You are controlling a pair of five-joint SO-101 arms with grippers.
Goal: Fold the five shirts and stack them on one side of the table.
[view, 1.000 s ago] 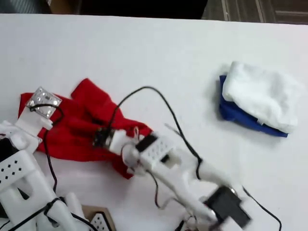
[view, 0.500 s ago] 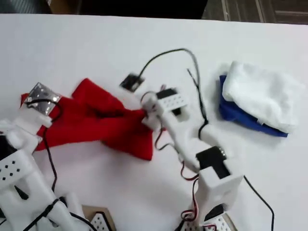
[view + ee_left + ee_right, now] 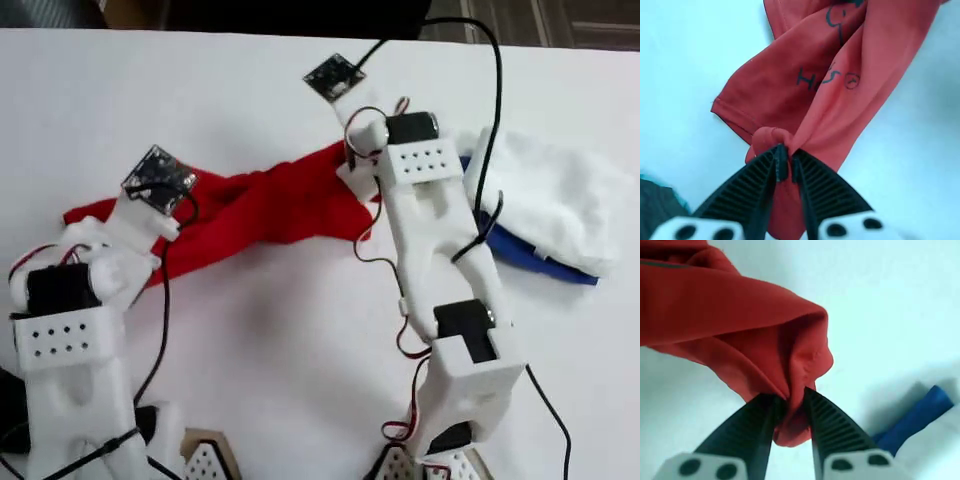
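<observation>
1. High view showing the red shirt lying pulled into a ropy band on the table, one end reaching near the pile of folded shirts, the other trailing well away from that pile.
2. Pinching the end nearest the pile with the right gripper, jaws nearly together on a bunched fold of red cloth, a corner of the pile's blue shirt lying just beyond.
3. Pinching the end farthest from the pile with the left gripper, jaws narrowed onto a small knot of hem, loose cloth fanning out past the tips.
4. Seeing in the pile a white shirt folded on top of the blue one.
5. Judging the cloth as thin, light and limp: draping and twisting rather than holding any shape, probably sliding easily over the smooth table and giving a little under pull.
6. Judging the present hold as making a rope, not a flat panel; better taking hold at shoulder seams or hem corners, where doubled stitching is offering the ribbed jaws more to bite.
7. Risking, with too hard a pull, slipping cloth out of one pinch or sweeping it into the pile.
</observation>
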